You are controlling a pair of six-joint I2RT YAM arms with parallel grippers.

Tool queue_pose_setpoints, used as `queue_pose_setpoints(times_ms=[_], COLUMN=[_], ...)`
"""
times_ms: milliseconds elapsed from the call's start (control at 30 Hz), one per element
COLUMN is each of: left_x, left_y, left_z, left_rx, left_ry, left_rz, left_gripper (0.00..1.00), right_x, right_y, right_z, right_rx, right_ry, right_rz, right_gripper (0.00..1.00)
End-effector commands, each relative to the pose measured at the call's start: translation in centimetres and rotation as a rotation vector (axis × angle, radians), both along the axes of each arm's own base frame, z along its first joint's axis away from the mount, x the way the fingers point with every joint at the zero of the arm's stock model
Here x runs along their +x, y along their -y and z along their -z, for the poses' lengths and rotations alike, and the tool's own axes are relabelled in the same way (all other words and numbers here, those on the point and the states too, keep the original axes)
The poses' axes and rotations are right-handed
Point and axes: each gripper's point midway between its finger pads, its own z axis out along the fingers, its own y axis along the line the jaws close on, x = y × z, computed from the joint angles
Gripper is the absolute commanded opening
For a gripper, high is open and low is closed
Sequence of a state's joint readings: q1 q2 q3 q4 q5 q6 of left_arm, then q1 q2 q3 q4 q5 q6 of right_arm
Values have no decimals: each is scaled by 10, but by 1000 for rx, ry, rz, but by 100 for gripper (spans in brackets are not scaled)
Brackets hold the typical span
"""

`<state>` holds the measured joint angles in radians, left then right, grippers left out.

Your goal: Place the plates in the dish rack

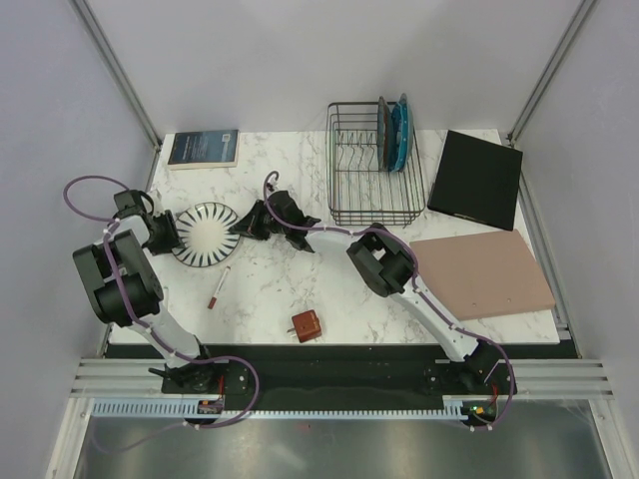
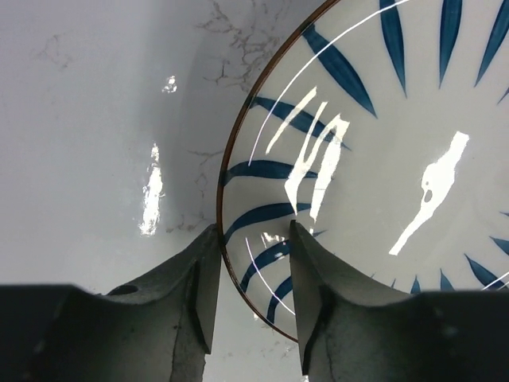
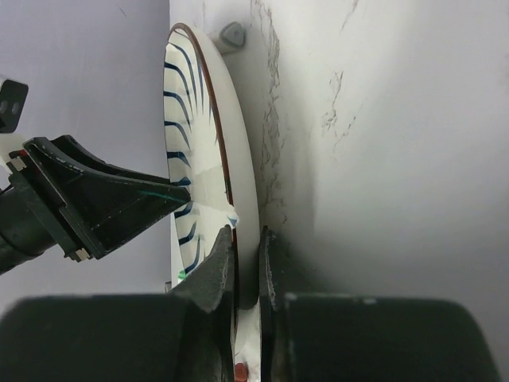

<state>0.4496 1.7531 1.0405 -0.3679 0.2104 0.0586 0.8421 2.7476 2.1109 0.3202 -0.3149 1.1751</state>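
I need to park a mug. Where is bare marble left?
Bare marble lies between the book and the dish rack, and between the marker and the brown block. The left end effector and right end effector crowd the striped plate.

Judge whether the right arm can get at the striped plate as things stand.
Probably yes: the right gripper is shut on the rim of the striped plate; the left gripper straddles the opposite rim.

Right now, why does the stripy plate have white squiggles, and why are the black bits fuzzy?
Left wrist view: the squiggles are light glaring off the glossy striped plate, more on the marble table; the left end effector's fingers are too near the lens, so fuzzy. Right wrist view: the right end effector's fingers blur likewise. Top view: even light, soft shadows.
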Motion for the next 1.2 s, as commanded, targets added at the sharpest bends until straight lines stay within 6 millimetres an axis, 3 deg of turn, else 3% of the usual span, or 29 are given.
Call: queue_pose_setpoints(times_ms=[0,167,233,367,400,467,567,633,667,733,767,900,1033,1100,1133,1167], left_x=[-24,-14,-8,-1,1,4,7,7,7,7,7,0,-7,-8,-5,-4], left_y=[42,44,46,52,52,48,39,35,33,29,28,25,17,20,22,23], left_z=[16,22,21,8,3,-19,-56,-77,-100,-122,-145,-189,-226,-238,-244,-243], left_rx=[-117,-155,-176,-211,-209,-169,-87,-48,-19,25,57,132,204,210,208,195], left_ry=[-83,-87,-74,-39,-24,28,106,143,189,233,287,365,444,490,516,523], left_rz=[64,70,86,93,93,93,97,99,100,100,104,101,52,52,61,64], left_gripper=[48,48,44,43,44,47,49,50,50,51,52,56,57,57,57,57], right_x=[-25,-16,-17,-17,-17,-16,-15,-13,-8,-2,6,20,32,47,53,69], right_y=[-12,2,5,11,13,19,30,36,43,52,59,81,100,118,127,145], right_z=[-30,-36,-44,-70,-89,-105,-156,-174,-191,-202,-208,-236,-275,-314,-323,-340], right_rx=[37,51,69,113,128,135,142,123,125,110,103,73,48,24,-9,-39], right_ry=[55,59,70,114,147,177,277,334,361,375,387,455,567,680,698,735], right_rz=[-90,-97,-110,-146,-156,-162,-179,-193,-182,-168,-150,-96,-43,37,69,159], right_gripper=[0,0,0,0,0,0,0,0,0,0,0,0,0,0,0,0])
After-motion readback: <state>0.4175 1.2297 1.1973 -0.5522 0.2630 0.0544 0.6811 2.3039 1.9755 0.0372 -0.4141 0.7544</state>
